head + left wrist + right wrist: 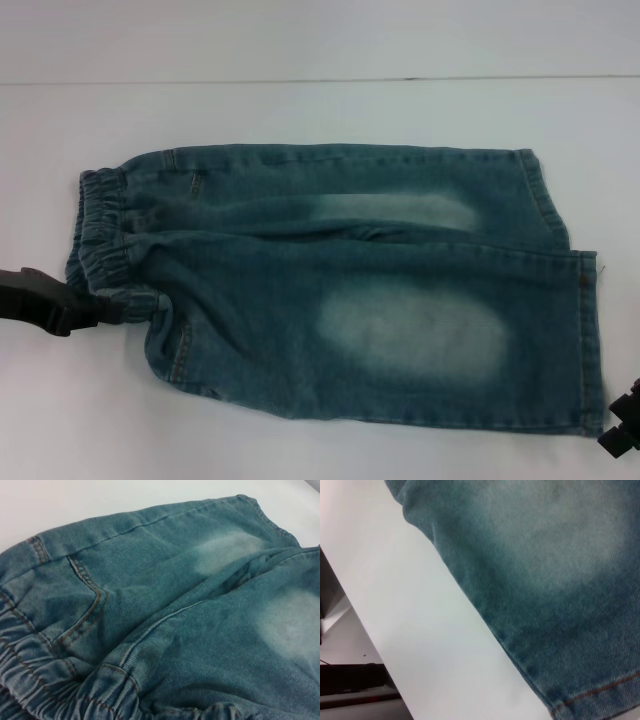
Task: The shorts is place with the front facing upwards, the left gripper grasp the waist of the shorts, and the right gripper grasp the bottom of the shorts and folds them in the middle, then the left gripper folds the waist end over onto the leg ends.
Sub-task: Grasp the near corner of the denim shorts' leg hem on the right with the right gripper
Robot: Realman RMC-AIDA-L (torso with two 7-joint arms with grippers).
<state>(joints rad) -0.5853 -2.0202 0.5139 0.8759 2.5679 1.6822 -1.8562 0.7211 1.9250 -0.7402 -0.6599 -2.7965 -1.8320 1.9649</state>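
Note:
Blue denim shorts (340,280) lie flat on the white table, elastic waist (100,230) to the left and leg ends (590,340) to the right. My left gripper (112,306) is at the near corner of the waist, its tip touching the bunched waistband. The left wrist view looks closely over the waistband (45,690) and a front pocket seam (85,615). My right gripper (622,428) shows at the lower right edge of the head view, just beside the near leg's hem corner. The right wrist view holds the near leg's edge and hem stitching (595,690).
The white table (320,110) stretches beyond the shorts on all sides. The right wrist view shows the table's near edge (350,600), with dark equipment (350,677) below it.

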